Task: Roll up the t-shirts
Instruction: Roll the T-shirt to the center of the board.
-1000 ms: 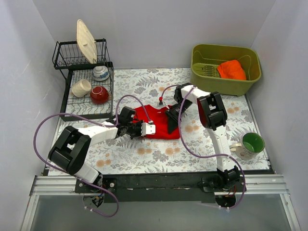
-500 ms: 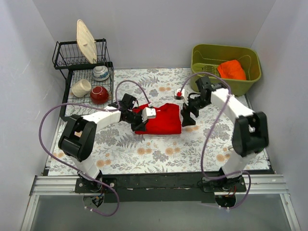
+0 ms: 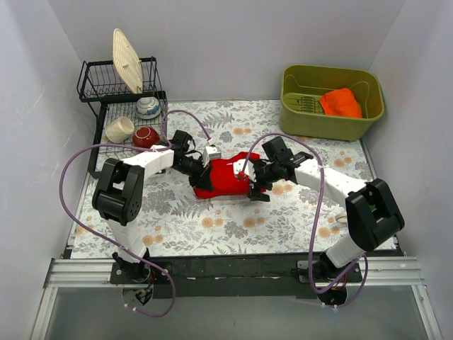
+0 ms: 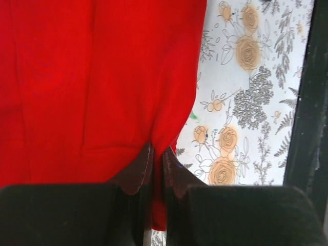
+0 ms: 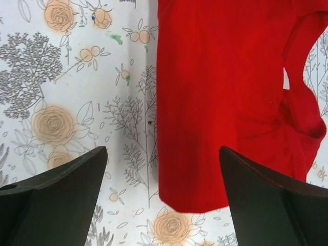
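Red t-shirt point(image 3: 228, 178) lay folded compactly at mid-counter point(image 3: 212, 230). We found the left gripper point(image 4: 156, 156) clamped shut on one edge of it. The right gripper point(image 5: 161, 154) stood spread wide over the opposite end, holding nothing. We judged that a tidy roll required both ends gripped level and turned evenly. Orange t-shirt bundle point(image 3: 341, 103) sat in the green bin point(image 3: 318, 127), well apart. Dish rack point(image 3: 106, 152) and red bowl point(image 3: 146, 139) stood near the left arm, a possible obstruction.

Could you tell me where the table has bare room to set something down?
The floral table is bare along its near edge, in front of the red t-shirt. Crowded mid-table: left hand and right hand at it.
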{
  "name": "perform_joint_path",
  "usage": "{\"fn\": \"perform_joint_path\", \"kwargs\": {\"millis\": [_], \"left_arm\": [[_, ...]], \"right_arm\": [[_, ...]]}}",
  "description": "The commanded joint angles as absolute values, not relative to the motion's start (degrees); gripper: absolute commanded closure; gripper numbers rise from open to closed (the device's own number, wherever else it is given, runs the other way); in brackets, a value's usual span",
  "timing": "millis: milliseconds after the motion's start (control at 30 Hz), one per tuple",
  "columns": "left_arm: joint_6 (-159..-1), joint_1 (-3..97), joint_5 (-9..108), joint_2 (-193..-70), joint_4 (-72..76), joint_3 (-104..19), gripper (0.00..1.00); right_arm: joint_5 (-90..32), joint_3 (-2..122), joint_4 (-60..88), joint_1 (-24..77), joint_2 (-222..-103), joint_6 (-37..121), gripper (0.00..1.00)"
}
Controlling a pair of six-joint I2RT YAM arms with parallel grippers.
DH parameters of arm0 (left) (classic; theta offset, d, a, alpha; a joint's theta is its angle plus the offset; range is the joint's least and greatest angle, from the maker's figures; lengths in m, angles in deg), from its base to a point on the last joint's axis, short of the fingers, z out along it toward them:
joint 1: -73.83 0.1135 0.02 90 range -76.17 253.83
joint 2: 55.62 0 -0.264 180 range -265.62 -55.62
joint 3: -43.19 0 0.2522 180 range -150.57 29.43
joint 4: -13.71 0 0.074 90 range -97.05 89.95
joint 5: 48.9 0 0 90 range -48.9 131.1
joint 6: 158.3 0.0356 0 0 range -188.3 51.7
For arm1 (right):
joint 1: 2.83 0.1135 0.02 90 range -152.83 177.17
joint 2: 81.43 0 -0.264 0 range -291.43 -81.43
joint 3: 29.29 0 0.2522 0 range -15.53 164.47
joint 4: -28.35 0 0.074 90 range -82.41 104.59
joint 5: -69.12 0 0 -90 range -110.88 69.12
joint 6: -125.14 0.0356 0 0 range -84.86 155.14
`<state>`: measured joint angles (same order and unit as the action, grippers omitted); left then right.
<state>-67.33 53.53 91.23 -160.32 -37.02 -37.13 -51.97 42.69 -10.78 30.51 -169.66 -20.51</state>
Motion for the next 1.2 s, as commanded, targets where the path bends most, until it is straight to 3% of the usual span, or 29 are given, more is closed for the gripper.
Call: {"fn": "perform_joint_path", "kwargs": {"millis": [0, 300, 500, 967, 1067, 1100, 1167], "left_arm": [[-67.95, 54.05, 96.29, -161.52, -40.30, -40.52, 1.00], [-63.65, 55.10, 98.49, -166.18, -48.64, -46.32, 1.00], [-59.61, 56.16, 97.79, -168.38, -53.04, -48.08, 1.00], [-58.64, 57.83, 101.39, -173.39, -59.72, -53.27, 1.00], [-58.81, 57.83, 101.31, -173.13, -59.64, -52.66, 1.00], [-58.90, 57.83, 100.69, -172.52, -59.46, -52.40, 0.99], [-58.90, 57.83, 99.55, -171.38, -58.06, -51.69, 0.92]], "right_arm": [[-49.53, 40.82, -3.17, 32.06, -171.17, -21.71, 0.01], [-44.35, 34.05, 10.95, 33.47, -174.94, -24.09, 0.02], [-38.99, 31.76, 18.44, 33.38, -176.88, -24.19, 0.18], [-40.30, 31.05, 22.41, 33.38, -177.41, -29.36, 0.17], [-42.14, 31.66, 21.10, 33.47, -177.76, -29.89, 0.27], [-42.76, 33.67, 17.44, 33.47, -178.98, -30.07, 0.45], [-43.20, 36.84, 12.85, 33.47, -180.56, -29.55, 0.61]]}}
